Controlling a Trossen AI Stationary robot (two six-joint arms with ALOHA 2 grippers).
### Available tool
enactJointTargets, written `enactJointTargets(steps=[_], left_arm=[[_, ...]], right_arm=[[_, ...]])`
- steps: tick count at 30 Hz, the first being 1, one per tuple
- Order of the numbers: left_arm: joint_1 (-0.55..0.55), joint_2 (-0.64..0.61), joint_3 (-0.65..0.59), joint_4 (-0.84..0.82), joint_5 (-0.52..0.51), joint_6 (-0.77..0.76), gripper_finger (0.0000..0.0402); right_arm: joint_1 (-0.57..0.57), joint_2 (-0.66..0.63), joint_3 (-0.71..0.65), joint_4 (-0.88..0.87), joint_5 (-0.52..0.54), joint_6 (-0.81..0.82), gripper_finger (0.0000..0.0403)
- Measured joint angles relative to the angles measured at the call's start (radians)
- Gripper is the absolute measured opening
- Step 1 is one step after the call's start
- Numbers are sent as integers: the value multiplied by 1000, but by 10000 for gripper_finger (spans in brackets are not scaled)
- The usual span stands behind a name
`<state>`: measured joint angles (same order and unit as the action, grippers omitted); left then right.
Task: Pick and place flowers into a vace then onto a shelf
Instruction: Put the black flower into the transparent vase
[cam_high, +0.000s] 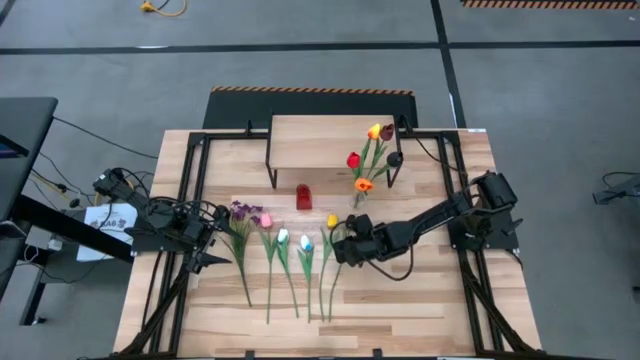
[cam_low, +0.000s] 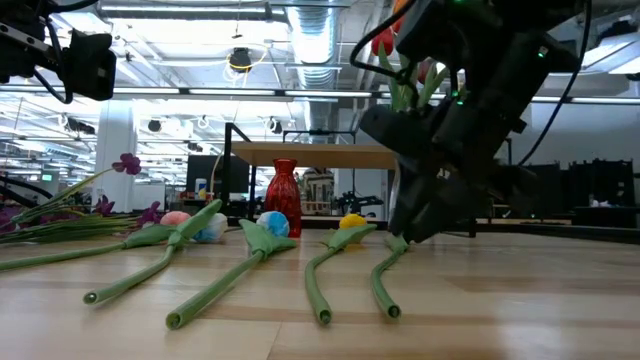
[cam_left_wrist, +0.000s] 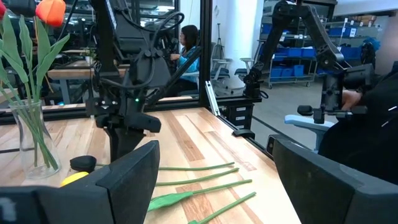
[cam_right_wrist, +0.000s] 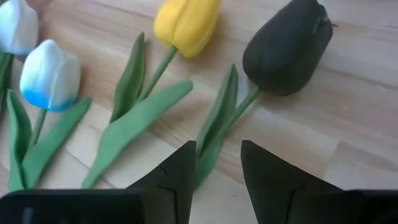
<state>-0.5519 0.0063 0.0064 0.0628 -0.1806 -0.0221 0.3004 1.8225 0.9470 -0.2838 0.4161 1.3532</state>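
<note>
Right wrist view — claw (cam_right_wrist: 214, 171) straddling dark tulip (cam_right_wrist: 286, 46) stem

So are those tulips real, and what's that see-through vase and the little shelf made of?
The flowers look artificial: matte, cloth-like petals and even, plastic-looking green stems. The vase looks like clear glass or plastic; stems show through its wall. The shelf has a pale wood-grain top on thin black legs, probably metal. A red vase looks glossy, perhaps glass.

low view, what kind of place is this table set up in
Probably a robotics lab or workshop in an industrial-style building. Bare ceiling ducts run overhead, another robot arm stands by blue storage bins, and a person sits at a bench beyond the table.
</note>
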Motion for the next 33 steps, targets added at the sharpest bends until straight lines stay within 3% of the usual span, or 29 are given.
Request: enactJointTargets(steps=[33], left_arm=[[0, 0, 0, 0, 0, 0, 302]], right_arm=[[-15, -1, 0, 32, 24, 35, 121]])
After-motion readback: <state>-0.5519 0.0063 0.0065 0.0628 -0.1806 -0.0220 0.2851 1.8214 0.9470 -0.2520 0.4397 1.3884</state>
